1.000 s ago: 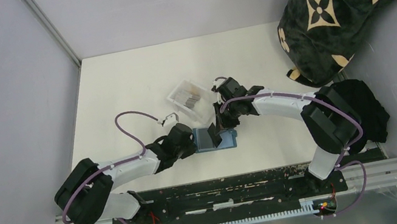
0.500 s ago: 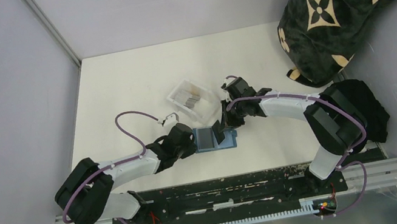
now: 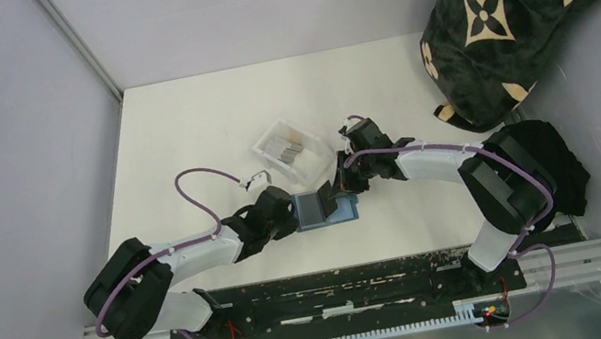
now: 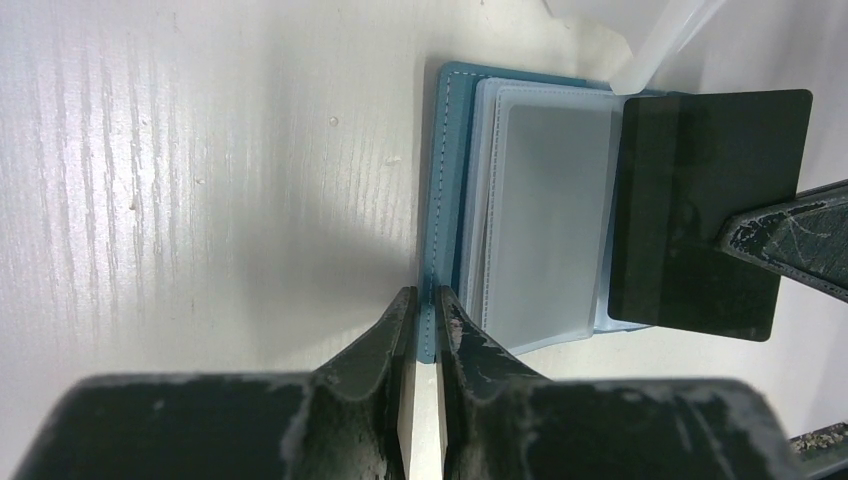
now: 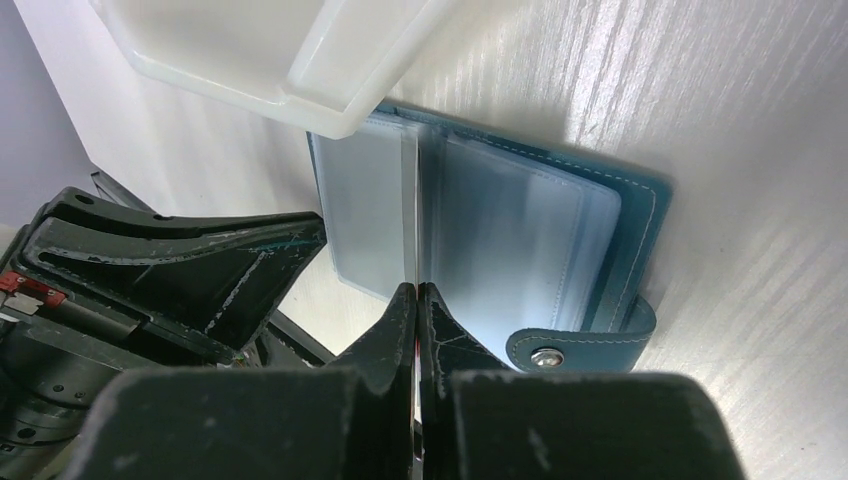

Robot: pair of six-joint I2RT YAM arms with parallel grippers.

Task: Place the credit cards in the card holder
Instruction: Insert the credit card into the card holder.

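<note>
From above I see the card holder (image 3: 320, 210) open on the bench (image 3: 179, 135) between both arms, near the clear tray (image 3: 286, 147); left wrist: left jaws narrow, pinching its teal edge, a dark card (image 4: 705, 210) overlapping its far side; right wrist: right jaws clamped on that card, edge-on over the sleeves.

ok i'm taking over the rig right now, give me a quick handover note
Hands: the left hand is shut on the teal cover edge of the card holder, which lies open. The right hand is shut on a dark card, held on edge over the holder's clear sleeves.
Done: holder open, one card in the grip; the sleeves in view look empty.
Left: slide this card into a sleeve, then fetch the remaining cards from the clear tray just beyond the holder.
</note>
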